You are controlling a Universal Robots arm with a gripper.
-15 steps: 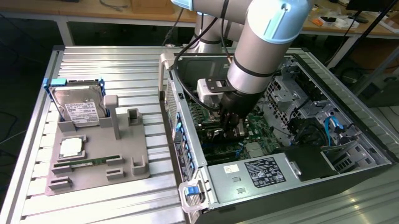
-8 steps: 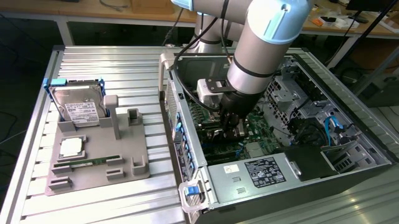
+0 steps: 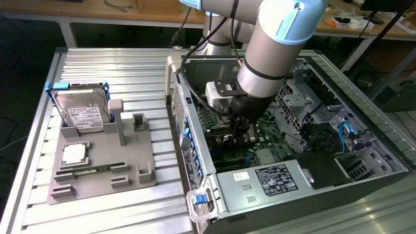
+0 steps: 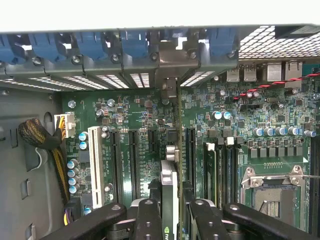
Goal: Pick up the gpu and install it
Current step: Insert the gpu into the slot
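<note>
lab, slotted metal table (image 3: 117,63), open computer (image 3: 184,141)

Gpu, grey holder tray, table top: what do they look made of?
gpu, edge-on in the gripper: silvery edge strip with a dull shine, looks like bare metal; dark faces could be board or plastic, unclear.
grey holder tray: uniform matte grey, likely plastic.
table top: ribbed silvery slats with a sheen, probably aluminium profile.

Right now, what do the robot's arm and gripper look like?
The arm has silver-grey cylindrical tubes, light-blue joint caps and a black band near the wrist. Black cables trail beside it. A pale grey box sits above the black gripper, whose jaws are rounded black links.
</note>
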